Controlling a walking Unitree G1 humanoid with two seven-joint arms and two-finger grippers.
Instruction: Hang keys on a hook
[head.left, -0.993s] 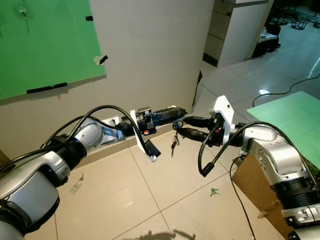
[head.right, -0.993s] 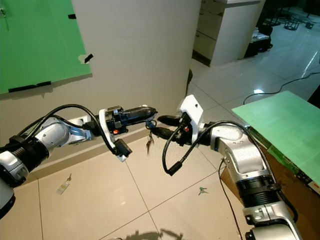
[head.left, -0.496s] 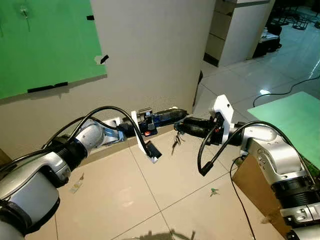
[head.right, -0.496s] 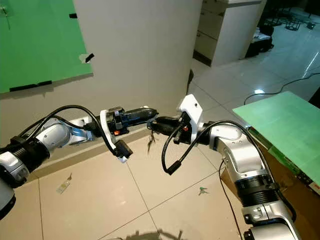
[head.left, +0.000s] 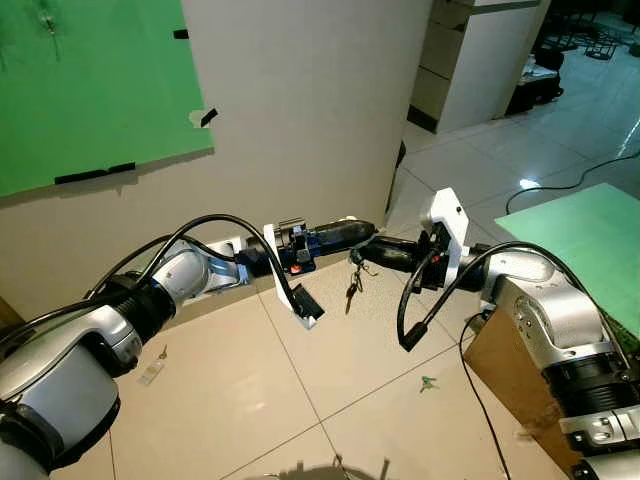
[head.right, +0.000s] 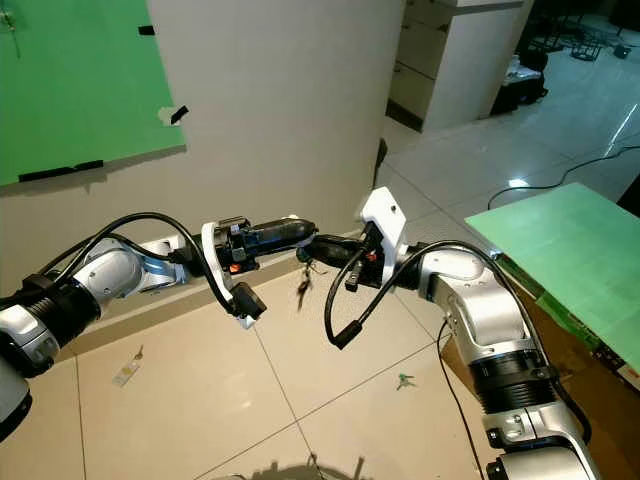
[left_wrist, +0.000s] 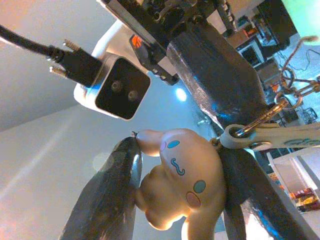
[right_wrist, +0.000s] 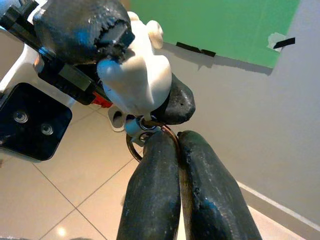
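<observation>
Both arms are meeting tip to tip above the beige tiled floor (head.left: 330, 370), just in front of the grey wall (head.left: 300, 110) with the green paper sheet (head.left: 90, 90) taped to its left part. The left gripper (left_wrist: 177, 200) is clamping the cream rubber cartoon-dog charm (left_wrist: 182, 175) between its two black fingers, while the right gripper (right_wrist: 178, 165) is pinching its fingers together on the thin metal key ring (right_wrist: 134, 150) just below that charm. The small bunch of metal keys (head.left: 352, 288) is dangling in the air between the two gripper tips, well apart from the floor.
</observation>
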